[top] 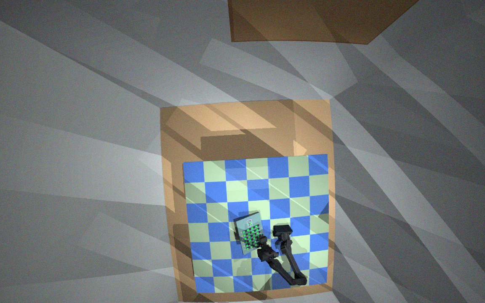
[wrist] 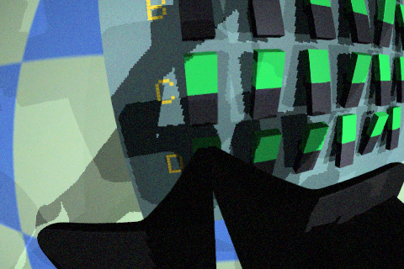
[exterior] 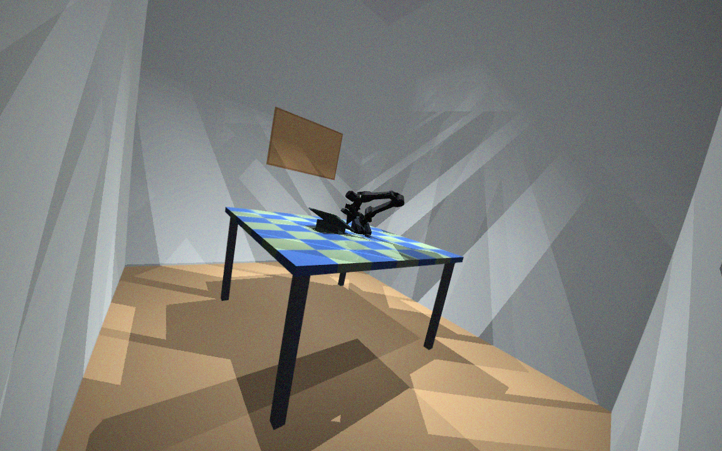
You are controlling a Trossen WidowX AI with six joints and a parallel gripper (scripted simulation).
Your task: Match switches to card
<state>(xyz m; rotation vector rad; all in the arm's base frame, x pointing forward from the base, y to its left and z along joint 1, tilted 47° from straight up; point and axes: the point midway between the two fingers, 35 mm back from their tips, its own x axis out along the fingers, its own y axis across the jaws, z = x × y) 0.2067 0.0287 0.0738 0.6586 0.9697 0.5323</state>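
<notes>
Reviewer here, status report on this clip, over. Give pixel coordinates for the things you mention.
End effector (top: 258, 245) (wrist: 207, 156) shut, nothing held, at row D's first switch (wrist: 206, 142). Panel (top: 247, 216) (wrist: 122, 55) tilted on the table (top: 278, 166) (exterior: 302, 260). Fingers hide most of that switch; contact unclear.
</notes>
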